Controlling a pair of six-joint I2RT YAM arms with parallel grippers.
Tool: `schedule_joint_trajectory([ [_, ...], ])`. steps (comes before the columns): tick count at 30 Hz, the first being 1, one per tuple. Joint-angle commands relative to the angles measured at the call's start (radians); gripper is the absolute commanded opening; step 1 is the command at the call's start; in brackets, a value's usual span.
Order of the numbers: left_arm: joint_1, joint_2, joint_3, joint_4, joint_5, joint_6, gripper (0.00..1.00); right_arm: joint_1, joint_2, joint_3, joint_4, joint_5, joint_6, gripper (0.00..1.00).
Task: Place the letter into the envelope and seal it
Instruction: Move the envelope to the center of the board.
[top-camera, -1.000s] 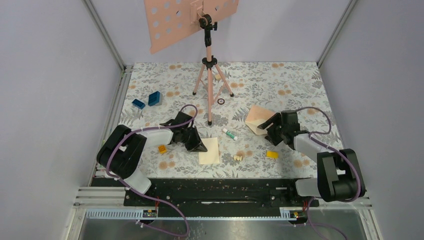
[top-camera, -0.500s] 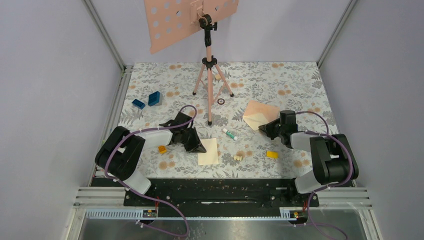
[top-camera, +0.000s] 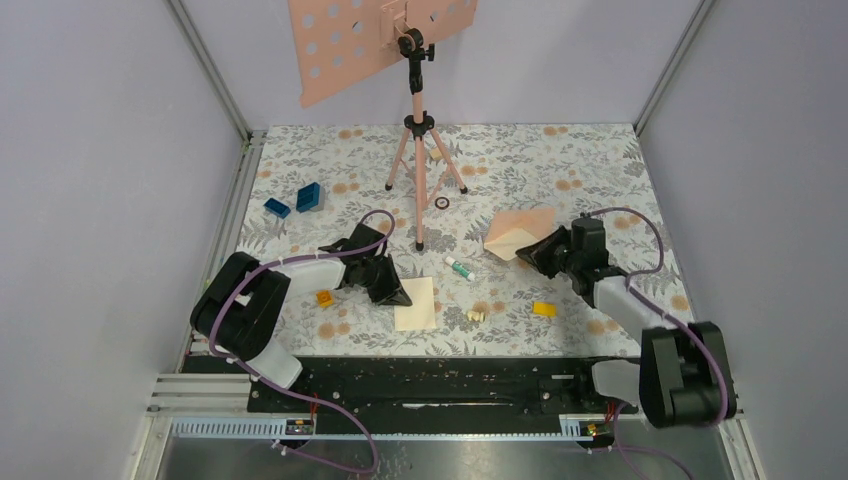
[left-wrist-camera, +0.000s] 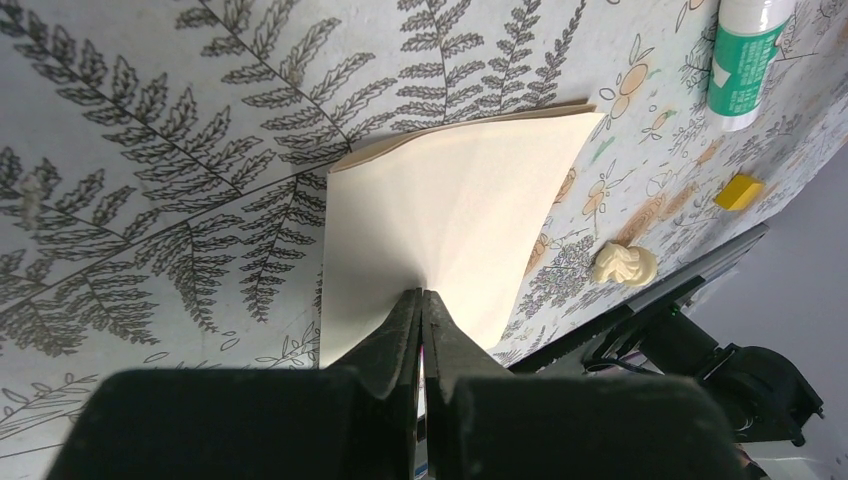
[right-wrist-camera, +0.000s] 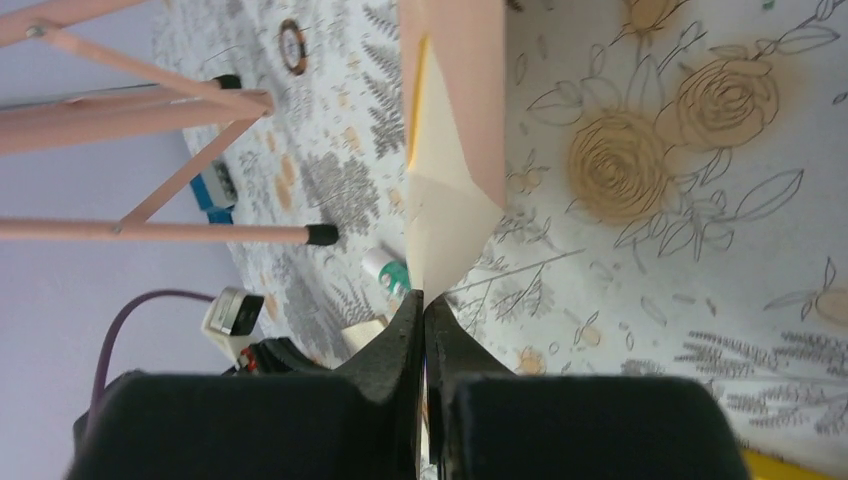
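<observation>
My left fingers (left-wrist-camera: 393, 340) press down on the cream letter (left-wrist-camera: 450, 215). My right fingers (right-wrist-camera: 398, 335) clamp the peach envelope (right-wrist-camera: 470, 90) by its flap tip.

tube (top-camera: 459, 266) between letter (top-camera: 418, 303) and envelope (top-camera: 515, 232), tripod (top-camera: 419, 126) behind

left gripper (left-wrist-camera: 421, 296): jaws pinched tight, elbow folded behind it
right gripper (right-wrist-camera: 422, 298): jaws pinched tight, arm stretched out behind it

Floral table cover (top-camera: 560, 160): pink tripod stand (top-camera: 420, 150) with perforated plate (top-camera: 340, 45) at back, two blue blocks (top-camera: 308, 196) left, small ring (top-camera: 442, 203), green-white tube (top-camera: 460, 267) (maybe glue), yellow block (top-camera: 544, 309), cream lump (top-camera: 477, 316) near front.
</observation>
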Motion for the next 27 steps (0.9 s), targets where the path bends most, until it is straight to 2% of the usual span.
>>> schedule_joint_trajectory([
  [1,-0.003,0.027,0.002,-0.074,-0.08,0.043,0.0,-0.005,-0.18,-0.033,-0.164,-0.029,-0.059,0.0],
  [7,-0.004,0.027,0.01,-0.072,-0.072,0.046,0.0,-0.004,-0.458,-0.136,-0.337,0.018,0.031,0.0],
  [12,-0.004,0.029,0.011,-0.071,-0.069,0.049,0.0,-0.005,-0.622,-0.231,-0.375,0.022,0.127,0.0],
  [18,-0.004,0.024,0.006,-0.074,-0.072,0.056,0.0,-0.003,-0.638,-0.266,-0.403,0.007,0.161,0.0],
  [24,-0.004,0.023,0.007,-0.072,-0.078,0.056,0.0,0.046,-0.605,-0.322,-0.274,0.014,0.297,0.0],
  [25,-0.004,0.024,0.009,-0.071,-0.078,0.056,0.0,0.078,-0.587,-0.325,-0.242,0.026,0.322,0.01],
  [27,-0.003,0.022,0.012,-0.071,-0.08,0.057,0.0,0.155,-0.542,-0.319,-0.169,0.054,0.36,0.12],
])
